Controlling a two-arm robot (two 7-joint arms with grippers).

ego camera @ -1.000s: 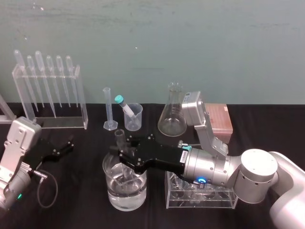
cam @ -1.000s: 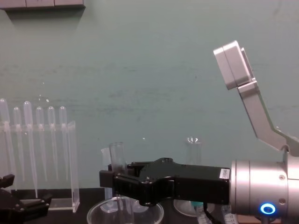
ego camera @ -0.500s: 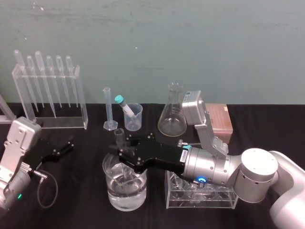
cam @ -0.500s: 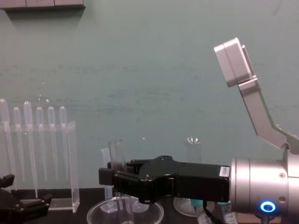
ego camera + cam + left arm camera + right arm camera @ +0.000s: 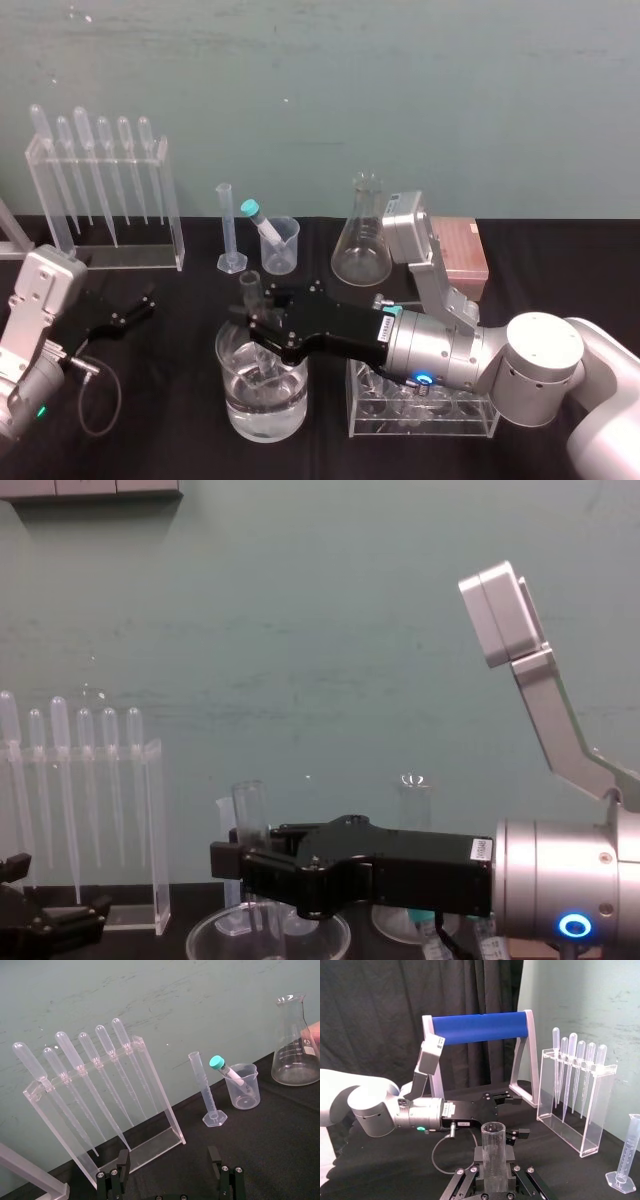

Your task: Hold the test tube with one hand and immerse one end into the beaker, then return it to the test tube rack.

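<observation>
At the left edge of the head view the left gripper (image 5: 140, 300), black metal on a silver arm, sits low over the black cloth-covered table (image 5: 160, 430). The left wrist view shows its two fingers spread wide with nothing between them. At upper left is one clear acrylic stand (image 5: 105, 215) holding six bulb-topped pipettes (image 5: 103, 160) in a row. Toward the centre are one slim graduated cylinder (image 5: 226, 225) on a hexagonal foot and one small spouted cup (image 5: 283, 247) with a single teal-capped tube (image 5: 260, 224) leaning in it.

At lower centre sits the beaker (image 5: 232, 395), wide, round and clear, partly filled with clear liquid. The test tube (image 5: 250, 290), thin clear glass with an open rim, stands nearly upright with its lower end inside the beaker; I cannot tell whether it reaches the liquid. The right gripper (image 5: 260, 330), reaching in from the lower right, is clamped around the tube's middle, so the rim rises above the fingers and the rest hangs below.

Right of centre is one conical glass flask (image 5: 360, 240). Beyond it is a blocky pinkish-orange box, well apart from the tube. Beneath the right arm lies the clear holed test tube rack.
</observation>
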